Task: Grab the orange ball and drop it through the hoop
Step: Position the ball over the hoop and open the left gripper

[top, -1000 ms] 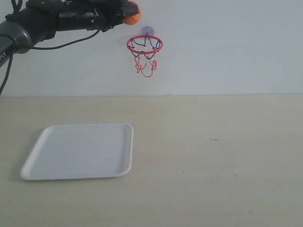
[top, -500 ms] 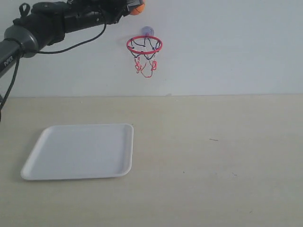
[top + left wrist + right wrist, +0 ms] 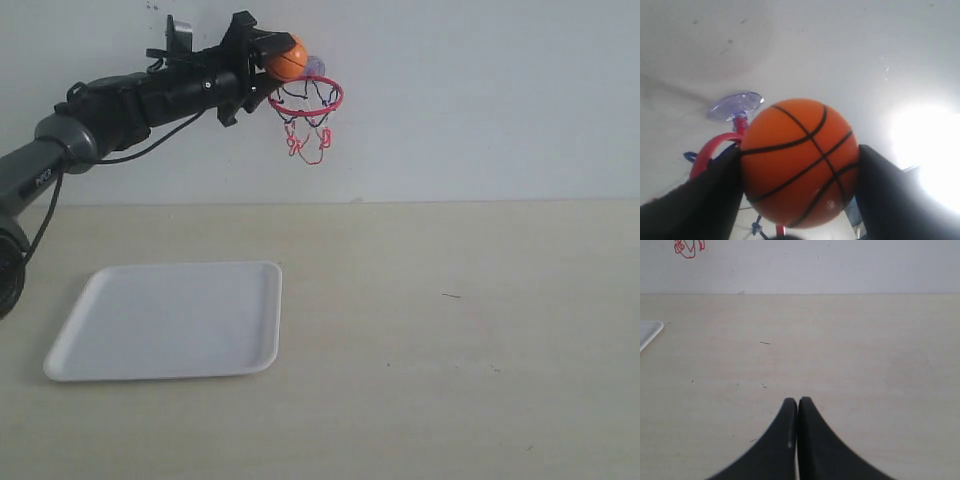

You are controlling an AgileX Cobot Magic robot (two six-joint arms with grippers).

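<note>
Up high, the orange ball (image 3: 285, 58) sits clamped in the left tool (image 3: 272, 62), well above the tabletop (image 3: 450, 350) and close to the white wall (image 3: 480, 100) that rises from the tabletop's far edge. In the left wrist view the tool's two dark fingers (image 3: 705, 200) press against opposite sides of the ball, whose thin black seam lines curve across its face. The ball hangs just above the hoop (image 3: 306, 95), over the left part of its red ring (image 3: 330, 104) as the exterior view shows it; whether ball and ring touch I cannot tell. Behind the ball, the hoop's bluish suction cup (image 3: 735, 105) sticks to the wall, and the black-and-red string net (image 3: 308, 135) dangles loose below the ring. The hoop itself is fixed above the far edge of the tabletop, somewhat left of that edge's middle. The dark left arm (image 3: 110, 100) reaches in from the left side, stretched nearly level toward the hoop, with a black cable (image 3: 150, 140) drooping under it. Down on the tabletop a white tray (image 3: 170, 320) lies flat near the left edge, closer to the near edge than to the far one, with nothing in it. A small dark mark (image 3: 452, 295) shows on the pale wood toward the right. The right tool (image 3: 798, 412) hangs low over bare tabletop with its two black fingers pressed together, gripping nothing.
</note>
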